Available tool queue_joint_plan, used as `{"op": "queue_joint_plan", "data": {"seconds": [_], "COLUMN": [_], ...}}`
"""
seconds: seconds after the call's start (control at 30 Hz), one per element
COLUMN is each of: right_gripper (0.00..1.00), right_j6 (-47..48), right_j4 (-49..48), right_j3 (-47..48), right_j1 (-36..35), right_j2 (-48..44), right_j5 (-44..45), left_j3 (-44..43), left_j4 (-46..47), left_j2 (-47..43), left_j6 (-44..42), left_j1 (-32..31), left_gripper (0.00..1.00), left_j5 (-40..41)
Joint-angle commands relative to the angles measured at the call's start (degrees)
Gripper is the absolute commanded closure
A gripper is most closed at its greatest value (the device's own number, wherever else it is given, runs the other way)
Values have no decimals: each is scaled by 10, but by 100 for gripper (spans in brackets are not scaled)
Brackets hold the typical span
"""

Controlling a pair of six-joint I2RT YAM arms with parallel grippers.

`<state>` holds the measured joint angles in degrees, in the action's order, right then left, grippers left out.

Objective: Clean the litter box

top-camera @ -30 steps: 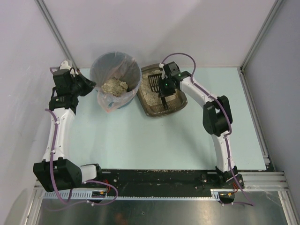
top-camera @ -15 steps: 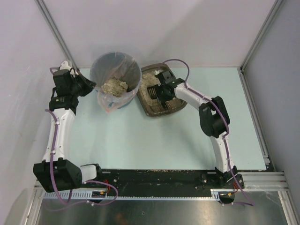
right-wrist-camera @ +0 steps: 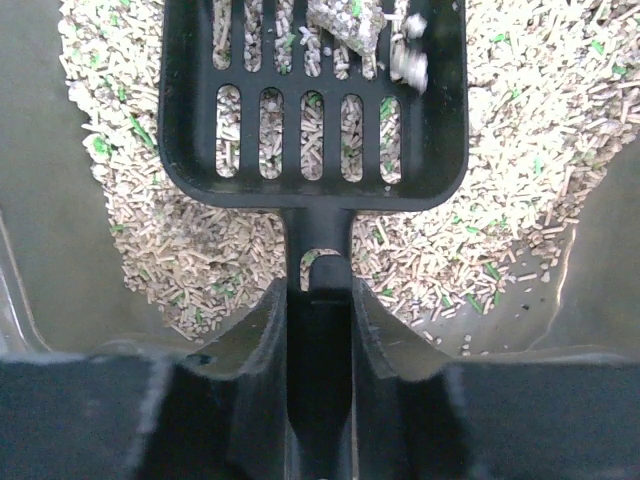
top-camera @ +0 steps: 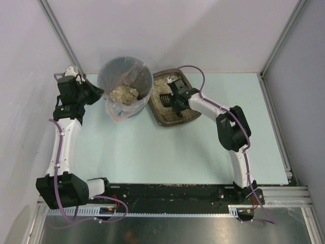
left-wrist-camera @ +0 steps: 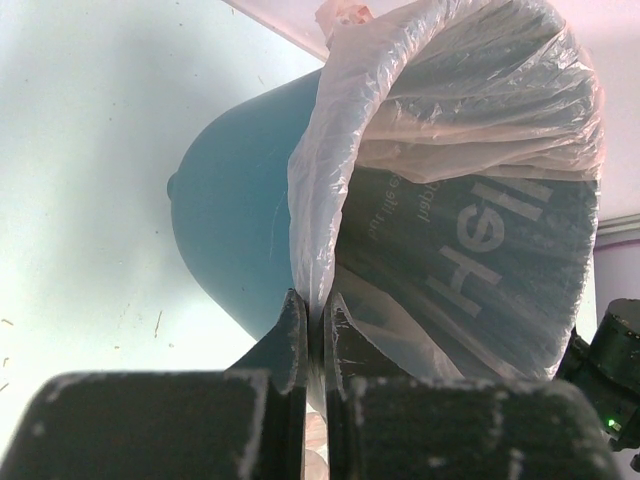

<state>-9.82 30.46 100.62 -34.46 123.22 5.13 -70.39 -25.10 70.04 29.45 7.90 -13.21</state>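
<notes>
The grey-brown litter box (top-camera: 158, 118) stands at the back centre, right of the teal bin, with beige pellets (right-wrist-camera: 180, 250) inside. My right gripper (top-camera: 175, 101) (right-wrist-camera: 318, 300) is shut on the handle of a black slotted scoop (right-wrist-camera: 310, 110), which lies low over the pellets. Grey clumps (right-wrist-camera: 345, 25) rest at the scoop's far end. My left gripper (top-camera: 97, 94) (left-wrist-camera: 313, 320) is shut on the clear plastic liner (left-wrist-camera: 330, 200) at the rim of the teal bin (top-camera: 125, 81) (left-wrist-camera: 235, 220).
The bin holds a heap of beige litter (top-camera: 124, 94). Liner plastic hangs down the bin's front (top-camera: 116, 112). Grey walls close in at the left and back, and a metal frame rail (top-camera: 277, 127) runs along the right side.
My right gripper moved only slightly with the scoop, staying low over the litter. The left arm has not moved.
</notes>
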Motion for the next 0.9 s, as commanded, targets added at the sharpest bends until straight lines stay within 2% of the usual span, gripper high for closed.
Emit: {"op": "queue_joint_plan", "data": {"seconds": [0.0, 0.07, 0.23, 0.47, 0.63, 0.7, 0.73, 0.8, 0.87], "right_gripper": [91, 100, 100, 100, 100, 100, 100, 100, 100], "right_j6": [18, 47, 114, 210, 176, 190, 191, 147, 71], "right_j4": [24, 17, -73, -86, -104, -120, -124, -129, -142], "right_j3": [16, -2, -125, -150, -153, -156, -156, -157, -166], "right_j1": [0, 1, 5, 3, 10, -21, -31, -18, 12], "right_j2": [-51, -64, -132, -171, -177, -176, -174, -172, -180], "right_j5": [24, 36, 63, 102, 96, 91, 116, 123, 78], "left_j3": [17, 19, 21, 22, 19, 17, 17, 15, 14], "left_j4": [-32, -32, -32, -32, -32, -31, -32, -32, -32], "left_j2": [-8, -7, -5, -4, -3, -3, -3, -4, -6], "left_j6": [-26, -27, -28, -33, -33, -31, -31, -31, -29], "left_j1": [-5, -6, -5, -3, -1, 0, 1, 1, 1], "left_gripper": [100, 100, 100, 100, 100, 100, 100, 100, 100], "left_j5": [-19, -18, -16, -13, -12, -12, -14, -15, -14]}}
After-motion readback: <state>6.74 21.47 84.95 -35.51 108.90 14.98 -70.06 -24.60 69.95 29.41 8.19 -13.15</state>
